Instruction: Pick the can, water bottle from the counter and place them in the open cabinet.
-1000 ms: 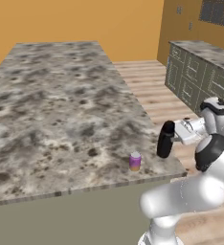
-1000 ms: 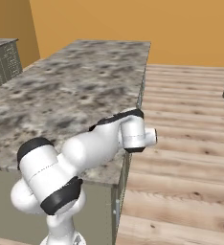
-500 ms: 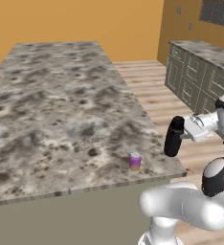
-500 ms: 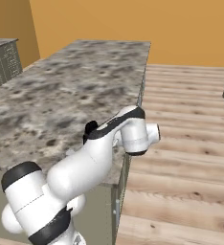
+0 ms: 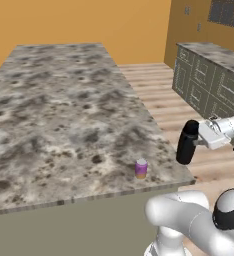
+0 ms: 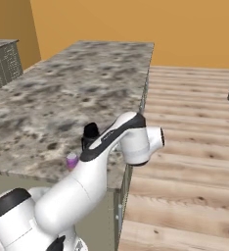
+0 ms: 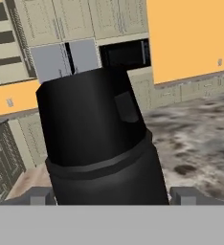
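The water bottle (image 5: pixel 187 142), tall and matte black, hangs upright in the air just past the counter's (image 5: pixel 64 110) right edge, and my gripper (image 5: pixel 199 140) is shut on it from the right. In the hand view the water bottle (image 7: pixel 99 143) fills the middle, with a fingertip (image 7: pixel 39 195) low on either side. The can (image 5: pixel 141 168), purple with an orange band, stands on the counter near its front right corner, left of the bottle. From the right base view the bottle's cap (image 6: pixel 91 131) peeks over my forearm, with the can (image 6: pixel 72 161) below it. The open cabinet shows at the upper left of the hand view.
Olive-green base cabinets (image 5: pixel 204 85) with a stone top line the right wall across a strip of wooden floor (image 5: pixel 159 95). Beyond the bottle the hand view shows a grey double-door fridge (image 7: pixel 61 60), a dark microwave (image 7: pixel 126 52) and beige cupboards.
My gripper has carried the water bottle to the right, off the counter's edge, while my elbow swung down and around. The can has stayed put.
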Robot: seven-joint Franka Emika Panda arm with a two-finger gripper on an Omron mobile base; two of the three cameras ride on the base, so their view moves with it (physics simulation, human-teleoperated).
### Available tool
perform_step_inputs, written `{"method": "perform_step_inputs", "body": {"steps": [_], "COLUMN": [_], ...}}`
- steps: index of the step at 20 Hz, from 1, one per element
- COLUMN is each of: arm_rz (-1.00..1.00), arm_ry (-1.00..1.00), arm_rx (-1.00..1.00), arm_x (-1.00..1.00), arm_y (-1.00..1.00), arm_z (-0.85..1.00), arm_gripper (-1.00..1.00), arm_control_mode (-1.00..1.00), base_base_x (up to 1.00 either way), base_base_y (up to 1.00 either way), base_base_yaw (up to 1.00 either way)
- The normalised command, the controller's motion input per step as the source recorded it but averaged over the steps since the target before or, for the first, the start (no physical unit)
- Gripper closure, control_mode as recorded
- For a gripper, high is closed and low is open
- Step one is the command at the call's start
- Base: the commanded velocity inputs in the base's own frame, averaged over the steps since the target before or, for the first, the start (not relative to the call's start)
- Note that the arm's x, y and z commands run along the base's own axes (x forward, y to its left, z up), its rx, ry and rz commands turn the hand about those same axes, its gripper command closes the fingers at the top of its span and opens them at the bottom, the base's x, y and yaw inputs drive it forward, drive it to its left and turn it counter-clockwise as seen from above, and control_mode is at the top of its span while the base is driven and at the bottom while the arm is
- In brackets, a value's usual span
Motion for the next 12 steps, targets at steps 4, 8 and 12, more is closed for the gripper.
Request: {"method": "perform_step_inputs", "body": {"steps": [4,8,12], "arm_rz": [0.0,0.0,0.0], "arm_ry": [0.0,0.0,0.0], "arm_rx": [0.0,0.0,0.0], "arm_x": [0.0,0.0,0.0], "arm_y": [0.0,0.0,0.0], "arm_z": [0.0,0.0,0.0], "arm_gripper": [1.0,1.0,1.0], "arm_control_mode": [1.0,1.0,1.0], "base_base_x": [-0.14,-0.26,-0.27], "base_base_y": [0.0,-0.02,-0.16], "base_base_yaw": [-0.13,-0.34,-0.39]}}
